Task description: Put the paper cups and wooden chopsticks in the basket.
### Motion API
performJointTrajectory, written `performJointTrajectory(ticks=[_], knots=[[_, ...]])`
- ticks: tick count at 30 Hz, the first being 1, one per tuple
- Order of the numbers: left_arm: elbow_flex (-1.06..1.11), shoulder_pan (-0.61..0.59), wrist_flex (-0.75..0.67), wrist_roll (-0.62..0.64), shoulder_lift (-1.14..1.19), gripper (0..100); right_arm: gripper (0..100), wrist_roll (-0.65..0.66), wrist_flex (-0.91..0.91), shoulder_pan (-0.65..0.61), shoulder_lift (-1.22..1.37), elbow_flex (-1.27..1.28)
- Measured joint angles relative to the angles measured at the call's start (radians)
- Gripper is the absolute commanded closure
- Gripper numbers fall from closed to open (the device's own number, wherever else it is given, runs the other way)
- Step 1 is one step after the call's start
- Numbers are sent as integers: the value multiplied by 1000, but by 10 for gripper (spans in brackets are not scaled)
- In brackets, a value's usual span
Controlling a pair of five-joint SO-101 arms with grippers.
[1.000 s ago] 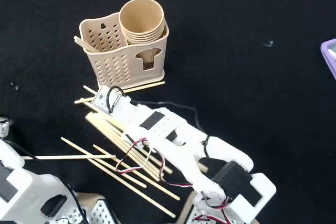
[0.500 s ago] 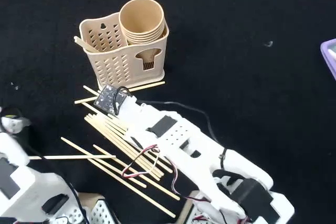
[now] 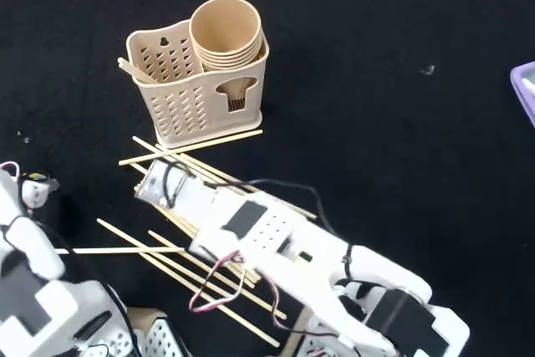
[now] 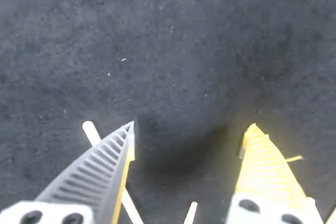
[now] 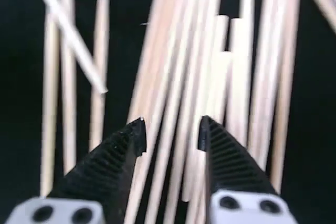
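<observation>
A beige slotted basket (image 3: 194, 89) stands at the back left, holding a stack of paper cups (image 3: 226, 31) and one wooden chopstick (image 3: 134, 70). Several loose chopsticks (image 3: 188, 143) lie on the black table in front of it. My right arm (image 3: 251, 227) stretches from the front right over that pile. In the right wrist view my right gripper (image 5: 170, 129) is open, with its black fingertips just above a bundle of chopsticks (image 5: 184, 77). My left gripper (image 4: 191, 129) is open over bare black cloth, with a chopstick end (image 4: 90, 129) beside its grey finger. The left arm (image 3: 33, 290) sits at the front left corner.
A purple tray (image 3: 525, 89) pokes in at the right edge. More chopsticks (image 3: 159, 258) cross each other between the two arm bases. A wide stretch of black table lies to the right of the basket.
My right arm's wrist has pulled back from the basket, toward the front left over the chopstick pile. The left arm has shifted at the left edge.
</observation>
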Motion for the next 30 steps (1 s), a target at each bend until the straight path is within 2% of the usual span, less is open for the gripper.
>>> performJointTrajectory(ticks=[7,13,17,23,30], knots=[[209,3,-175,-2,-193,679,843,-20,-71,-35,71,20],[281,3,-270,-2,-252,679,858,-20,-72,-40,193,-32],[285,3,-287,-3,-253,679,992,-20,-43,-34,229,-78],[285,3,-287,-3,-253,679,987,-20,-32,-28,212,-83],[285,3,-295,-3,-253,679,987,-20,-21,11,40,-17]])
